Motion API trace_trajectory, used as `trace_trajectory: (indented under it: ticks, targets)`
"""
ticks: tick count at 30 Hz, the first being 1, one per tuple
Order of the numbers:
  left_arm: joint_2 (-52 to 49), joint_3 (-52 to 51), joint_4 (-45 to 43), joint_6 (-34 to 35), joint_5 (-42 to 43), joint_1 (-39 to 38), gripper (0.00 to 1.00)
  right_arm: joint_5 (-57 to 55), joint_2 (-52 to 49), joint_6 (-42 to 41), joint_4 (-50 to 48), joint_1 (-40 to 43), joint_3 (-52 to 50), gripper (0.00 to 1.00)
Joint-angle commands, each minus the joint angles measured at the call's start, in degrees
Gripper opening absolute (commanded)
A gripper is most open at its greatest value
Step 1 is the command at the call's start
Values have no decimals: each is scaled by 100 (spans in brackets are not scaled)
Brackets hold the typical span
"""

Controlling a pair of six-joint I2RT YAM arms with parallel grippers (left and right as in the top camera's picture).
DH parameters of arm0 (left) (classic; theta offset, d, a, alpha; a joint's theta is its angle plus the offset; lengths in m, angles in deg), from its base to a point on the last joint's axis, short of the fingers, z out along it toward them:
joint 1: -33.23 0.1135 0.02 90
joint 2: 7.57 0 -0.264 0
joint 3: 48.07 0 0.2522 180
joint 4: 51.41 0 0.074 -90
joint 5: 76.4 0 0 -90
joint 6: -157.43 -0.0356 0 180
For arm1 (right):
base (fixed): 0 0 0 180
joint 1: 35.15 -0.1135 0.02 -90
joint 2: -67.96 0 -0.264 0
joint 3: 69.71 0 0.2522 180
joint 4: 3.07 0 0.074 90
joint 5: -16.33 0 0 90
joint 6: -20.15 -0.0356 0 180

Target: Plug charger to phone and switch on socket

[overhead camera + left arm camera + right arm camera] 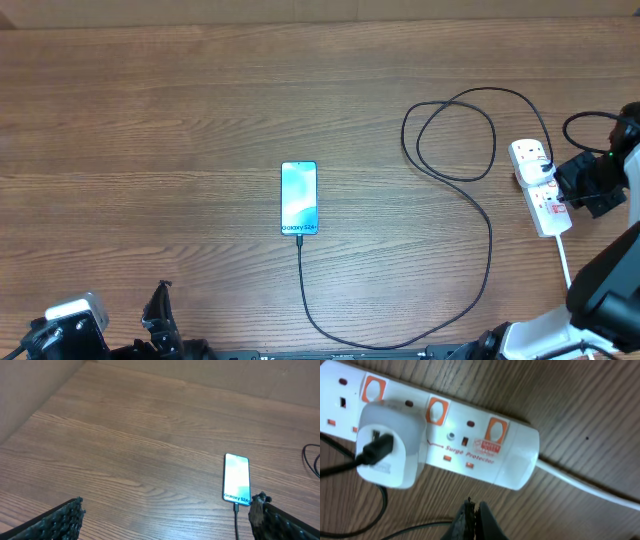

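Note:
The phone [299, 198] lies face up mid-table with its light-blue screen lit [236, 484]. The charger's small connector [236, 506] sits in the phone's bottom edge. Its thin black cable [489, 240] runs along the front of the table, loops at the back right and ends in a white adapter [392, 445] plugged into the socket [540, 186]. The socket's orange-marked switches [435, 411] show in the right wrist view. My right gripper [474, 506] is shut on nothing, over the wood just beside the strip's long side. My left gripper [165, 512] is open at the front left.
The strip's thick white cord [585, 485] leaves its end and runs toward the front right [565, 262]. The cable's loops [450, 135] lie on the wood left of the strip. A light wall edges the table's far side [30, 390].

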Motion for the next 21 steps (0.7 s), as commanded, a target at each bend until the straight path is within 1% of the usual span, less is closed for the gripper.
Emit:
trace_trajectory:
  ticks: [1, 6, 9, 21]
  targets:
    - [-2, -13, -9, -87, -74, 13, 100, 264, -164, 168, -50, 50, 369, 4]
    - [-2, -13, -20, -85, -72, 13, 100, 293, -210, 142, -177, 33, 437, 4]
    - [-2, -13, -26, -85, -72, 13, 99, 295, -284, -24, -199, 33, 437, 4]
    - [-2, -13, -24, -85, -72, 13, 99, 291, -380, 26, -516, 33, 442, 4]
